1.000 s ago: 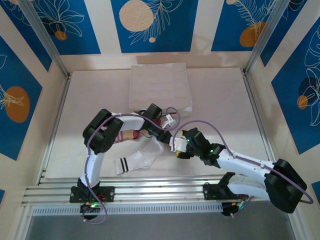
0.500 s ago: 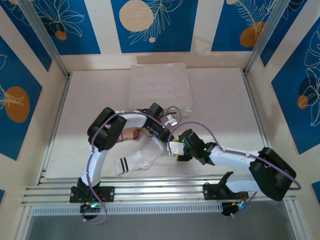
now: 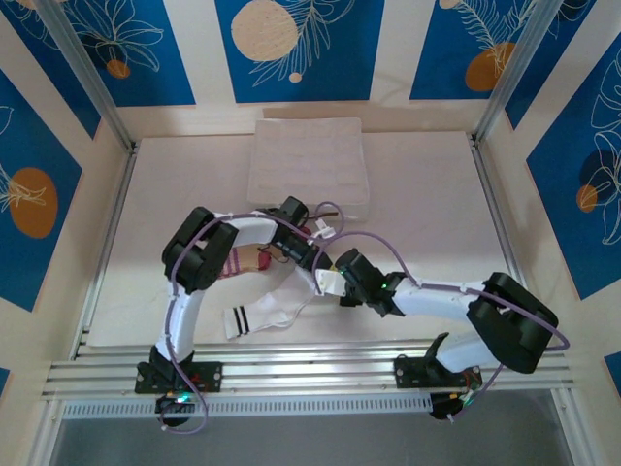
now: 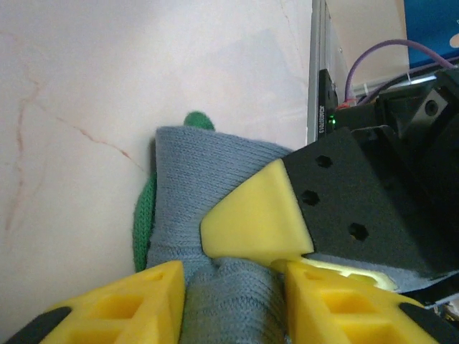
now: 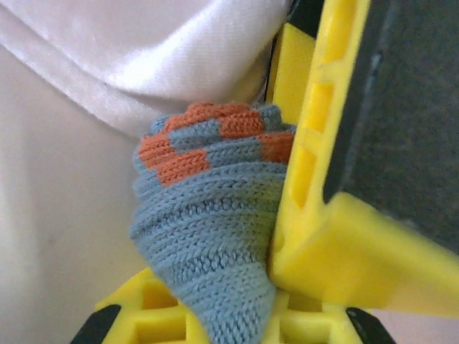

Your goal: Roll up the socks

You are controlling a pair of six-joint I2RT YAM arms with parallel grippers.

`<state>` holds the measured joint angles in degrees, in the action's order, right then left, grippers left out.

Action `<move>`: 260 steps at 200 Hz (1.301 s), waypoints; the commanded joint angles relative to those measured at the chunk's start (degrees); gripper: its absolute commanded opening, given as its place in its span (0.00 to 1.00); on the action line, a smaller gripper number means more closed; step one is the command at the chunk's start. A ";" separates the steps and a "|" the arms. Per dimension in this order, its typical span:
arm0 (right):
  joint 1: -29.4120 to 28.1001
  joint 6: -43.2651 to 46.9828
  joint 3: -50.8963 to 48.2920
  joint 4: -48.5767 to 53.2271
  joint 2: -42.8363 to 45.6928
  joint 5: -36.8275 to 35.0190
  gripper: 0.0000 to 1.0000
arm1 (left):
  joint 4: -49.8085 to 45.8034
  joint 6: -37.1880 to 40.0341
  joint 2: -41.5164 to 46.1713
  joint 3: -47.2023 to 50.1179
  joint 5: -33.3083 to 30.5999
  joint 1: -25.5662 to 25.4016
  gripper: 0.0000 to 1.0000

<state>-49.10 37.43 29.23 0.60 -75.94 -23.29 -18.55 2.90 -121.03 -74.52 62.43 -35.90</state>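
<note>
Rolling of the grey sock [image 5: 208, 222] is judged to be the step in hand. It is seen bunched into a tight roll at the middle of the table [image 4: 107, 86], between the two arms and just beside the white sock [image 3: 279, 313]. The right gripper [image 3: 332, 283] is closed on the roll, which is pressed against its yellow fingers [image 5: 308, 143]. The left gripper [image 4: 233, 304] is held with its jaws partly apart and grey knit between them; whether that knit is pinched cannot be told. In the right wrist view the roll's long axis is laid along the fingers, with the orange end [image 5: 208, 136] pointed away from the wrist. The next move is judged to call for a firm hold by one gripper while the loose end is tucked by the other, so that nothing unwinds. The white sock is not yet rolled.
</note>
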 commanded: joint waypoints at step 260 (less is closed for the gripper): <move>23.57 -41.74 16.87 9.28 14.35 72.29 0.00 | 93.21 -22.69 28.76 37.52 3.65 0.07 0.65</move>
<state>-25.74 -2.90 44.05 11.11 -61.67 40.88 71.16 -17.98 -92.05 -34.68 61.76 -35.18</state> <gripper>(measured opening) 0.210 0.676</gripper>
